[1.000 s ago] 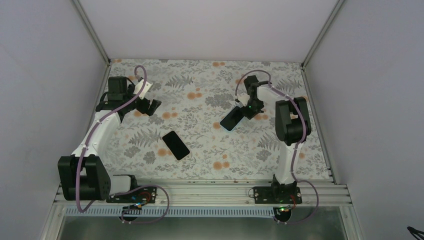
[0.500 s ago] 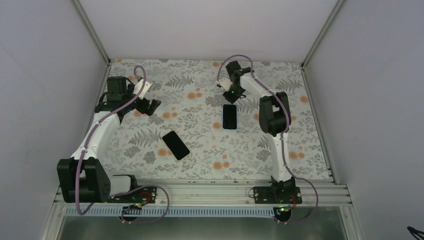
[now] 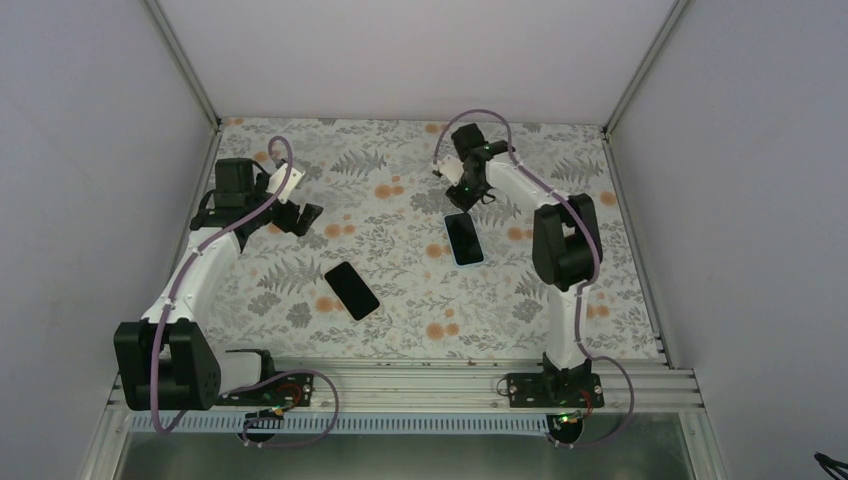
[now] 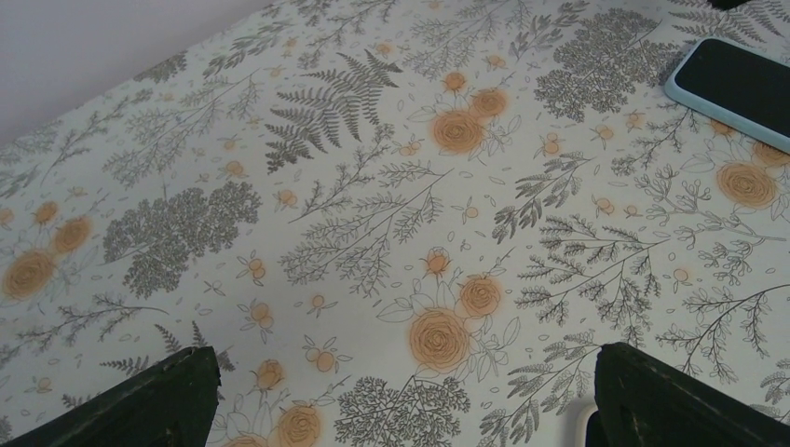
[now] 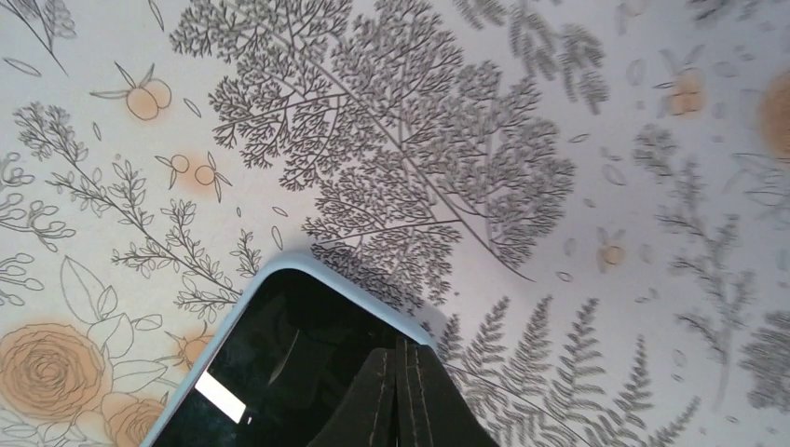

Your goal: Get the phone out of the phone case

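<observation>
A phone in a light-blue case (image 3: 463,238) lies flat, screen up, on the floral table right of centre. It also shows in the right wrist view (image 5: 270,372) and at the top right of the left wrist view (image 4: 736,88). My right gripper (image 3: 462,193) is at the phone's far end. In its wrist view (image 5: 402,372) the fingers are pressed together, tips at the case's corner edge, with nothing between them. My left gripper (image 3: 305,213) hovers at the far left, wide open and empty (image 4: 401,391).
A second black phone (image 3: 351,290), with no blue rim, lies flat near the table's middle, closer to the arms' bases. White walls enclose the floral table (image 3: 400,330) on three sides.
One second ago my right gripper was shut, with the blue-cased phone propped tilted against its fingers. The phone now lies flat, and the gripper has moved left and back to its far end. The left arm barely moved.
</observation>
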Tool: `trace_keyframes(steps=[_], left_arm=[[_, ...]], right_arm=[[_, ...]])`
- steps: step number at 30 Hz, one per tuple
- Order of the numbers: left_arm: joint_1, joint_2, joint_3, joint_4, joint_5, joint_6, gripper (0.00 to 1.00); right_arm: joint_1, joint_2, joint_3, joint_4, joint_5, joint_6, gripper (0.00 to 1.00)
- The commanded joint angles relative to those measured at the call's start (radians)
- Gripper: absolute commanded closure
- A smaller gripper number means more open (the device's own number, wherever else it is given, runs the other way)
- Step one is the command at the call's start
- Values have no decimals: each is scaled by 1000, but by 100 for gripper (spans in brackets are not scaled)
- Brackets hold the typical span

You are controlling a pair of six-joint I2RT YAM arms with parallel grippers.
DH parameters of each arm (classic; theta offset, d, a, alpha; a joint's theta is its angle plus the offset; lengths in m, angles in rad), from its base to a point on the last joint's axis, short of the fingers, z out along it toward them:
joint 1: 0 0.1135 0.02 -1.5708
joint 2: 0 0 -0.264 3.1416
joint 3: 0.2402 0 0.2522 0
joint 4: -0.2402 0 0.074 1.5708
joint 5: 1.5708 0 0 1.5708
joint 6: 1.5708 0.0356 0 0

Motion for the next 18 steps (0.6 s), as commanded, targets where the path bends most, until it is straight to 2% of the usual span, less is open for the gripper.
trace_keyframes(steps=[1, 3, 4, 5, 9, 10, 13, 18], left_arm=[[3, 28, 3, 35, 45, 8, 0], [3, 39, 15, 33, 56, 1, 0], [3, 38, 18, 34, 56, 0, 0], [3, 35, 17, 33, 58, 1, 0], [4, 21, 8, 29, 37, 19, 0], [4, 22, 6, 27, 31, 22, 0], [4, 32, 3, 27, 30, 23, 0], [3, 51, 2, 33, 54, 7, 0]], right_arm=[[-6, -24, -40, 23, 26, 21, 96], [-12, -20, -53, 44, 65, 51, 96], [-21, -33, -56, 52, 73, 72, 93], [-32, -46, -59, 49, 56, 101, 82], [-52, -123, -111, 11, 5, 160, 5], [-52, -139, -132, 2, -10, 179, 1], [-52, -170, -173, -45, -94, 213, 0], [-44, -190, -226, -79, -127, 265, 0]])
